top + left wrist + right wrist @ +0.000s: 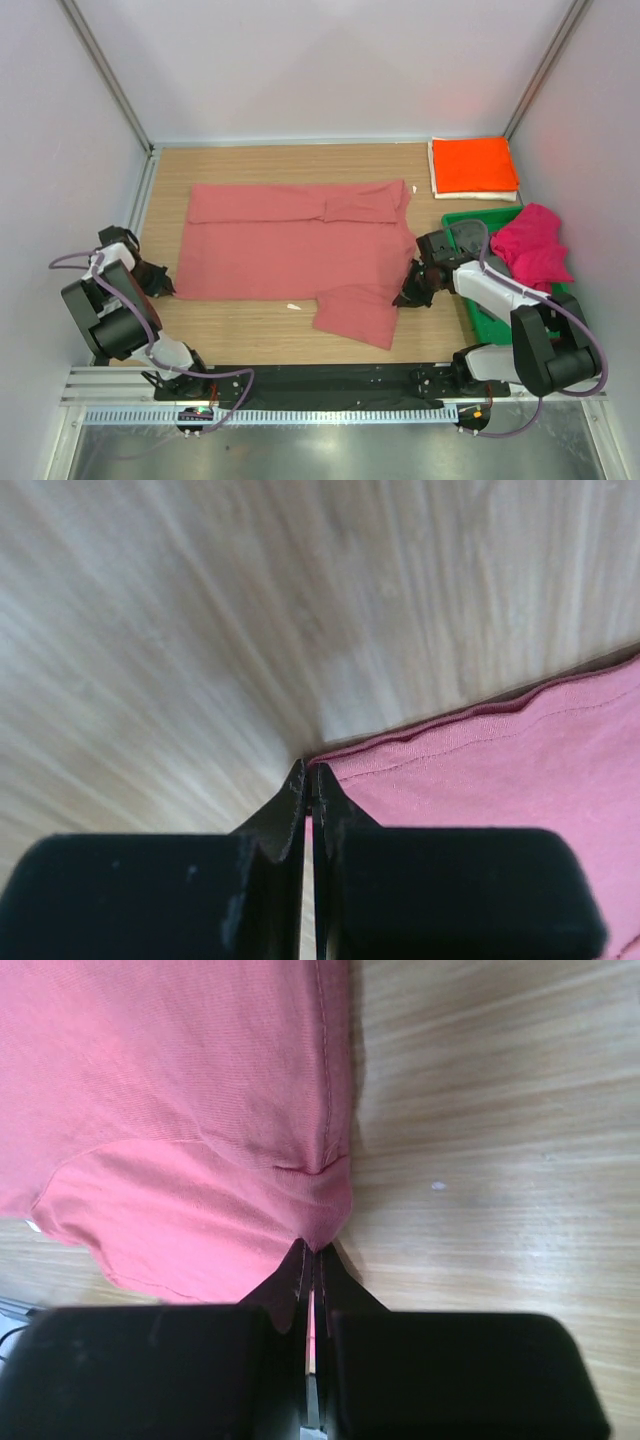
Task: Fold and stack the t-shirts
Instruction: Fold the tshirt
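Observation:
A dusty salmon-red t-shirt [290, 250] lies spread flat on the wooden table, one sleeve folded in at the top, the other sticking out at the near side. My left gripper [168, 288] is shut on its near-left hem corner [330, 765]. My right gripper [405, 297] is shut on the shirt's right edge by the near sleeve [322, 1230]. A folded bright orange t-shirt [473, 163] lies on a folded white one [440, 190] at the back right. A crumpled magenta t-shirt [533, 246] sits in the green tray [470, 218]. A dark grey shirt lies beside it.
The green tray stands at the right, close behind my right arm. Pale walls and metal posts close in the table on three sides. A small white scrap [293, 307] lies near the shirt's front edge.

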`<state>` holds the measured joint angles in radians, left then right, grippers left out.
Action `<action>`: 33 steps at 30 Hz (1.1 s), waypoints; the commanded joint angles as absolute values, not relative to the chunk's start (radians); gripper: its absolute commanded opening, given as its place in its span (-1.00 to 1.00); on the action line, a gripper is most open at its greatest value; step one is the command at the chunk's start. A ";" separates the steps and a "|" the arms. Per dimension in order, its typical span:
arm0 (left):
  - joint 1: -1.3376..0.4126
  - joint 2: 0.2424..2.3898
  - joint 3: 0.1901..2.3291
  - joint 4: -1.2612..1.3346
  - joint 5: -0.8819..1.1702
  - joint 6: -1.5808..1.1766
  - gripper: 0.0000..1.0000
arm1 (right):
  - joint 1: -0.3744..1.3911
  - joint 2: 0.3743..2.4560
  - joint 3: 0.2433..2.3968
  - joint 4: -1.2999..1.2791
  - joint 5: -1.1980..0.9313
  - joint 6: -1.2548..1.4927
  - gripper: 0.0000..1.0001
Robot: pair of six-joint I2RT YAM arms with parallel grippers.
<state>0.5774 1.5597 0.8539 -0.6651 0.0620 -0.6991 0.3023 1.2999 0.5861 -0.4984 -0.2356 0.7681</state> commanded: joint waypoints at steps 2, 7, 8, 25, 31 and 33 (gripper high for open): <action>0.532 1.523 0.929 -0.761 -0.061 -0.672 -1.00 | 0.263 1.295 0.681 -0.604 -0.254 0.743 -0.98; 0.427 1.546 1.051 -0.801 -0.104 -0.658 -1.00 | 0.149 1.394 0.885 -0.690 -0.268 0.641 -0.98; 0.419 1.554 1.090 -0.813 -0.107 -0.657 -1.00 | 0.134 1.426 0.922 -0.699 -0.268 0.608 -0.97; 0.305 1.874 1.453 -0.833 -0.078 -0.684 -1.00 | 0.077 1.850 1.391 -0.725 -0.387 0.563 -0.98; 0.279 1.950 1.532 -0.851 -0.092 -0.693 -1.00 | 0.060 1.910 1.453 -0.736 -0.397 0.569 -0.98; 0.278 1.960 1.554 -0.861 -0.098 -0.695 -1.00 | 0.054 1.922 1.466 -0.733 -0.403 0.578 -0.97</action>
<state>0.2806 1.9522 1.5028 -0.8360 -0.0612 -0.6807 0.0696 1.9102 1.4143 -0.7212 -0.3870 0.5777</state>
